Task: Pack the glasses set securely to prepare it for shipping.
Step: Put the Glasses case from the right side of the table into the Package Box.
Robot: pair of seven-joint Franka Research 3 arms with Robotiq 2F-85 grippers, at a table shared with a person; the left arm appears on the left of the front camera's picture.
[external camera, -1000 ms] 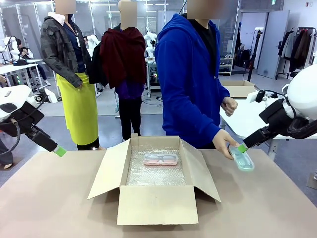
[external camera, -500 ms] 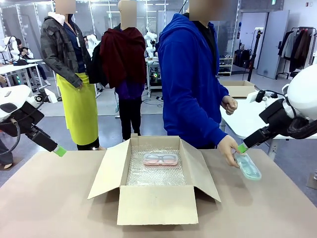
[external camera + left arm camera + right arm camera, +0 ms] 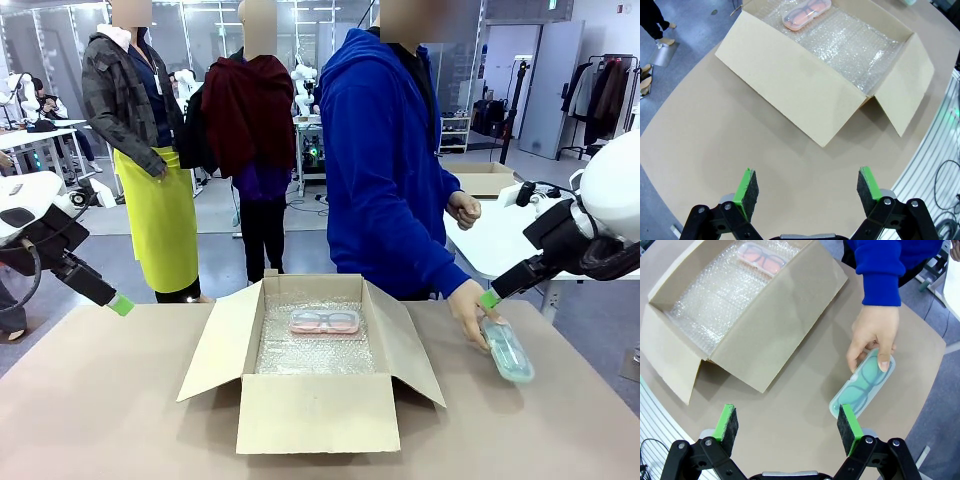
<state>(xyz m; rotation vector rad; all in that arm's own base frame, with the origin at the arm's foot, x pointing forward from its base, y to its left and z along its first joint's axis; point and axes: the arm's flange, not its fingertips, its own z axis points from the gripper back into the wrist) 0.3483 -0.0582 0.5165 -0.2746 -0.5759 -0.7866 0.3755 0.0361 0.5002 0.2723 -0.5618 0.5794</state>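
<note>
A pink glasses case point(image 3: 324, 321) point(image 3: 805, 14) point(image 3: 761, 258) lies on the bubble wrap at the far end of the open cardboard box point(image 3: 312, 410). A mint-green glasses case point(image 3: 508, 351) point(image 3: 862, 383) rests on the table to the right of the box, with the person's hand point(image 3: 466, 307) point(image 3: 872, 336) on its far end. My right gripper point(image 3: 787, 422) hovers open above the table next to that case; one green fingertip point(image 3: 489, 298) is near the hand. My left gripper point(image 3: 803, 188) hangs open over bare table left of the box, its green fingertip point(image 3: 121, 305) showing in the front view.
The box's flaps point(image 3: 220, 343) point(image 3: 775, 325) spread outward on both sides. A person in a blue hoodie point(image 3: 385, 160) stands at the far edge behind the box; two clothed mannequins stand farther back. The brown table point(image 3: 110, 400) has free room left and front.
The person's hand has lowered the mint-green case down and to the right onto the table. Both arms stayed still.
</note>
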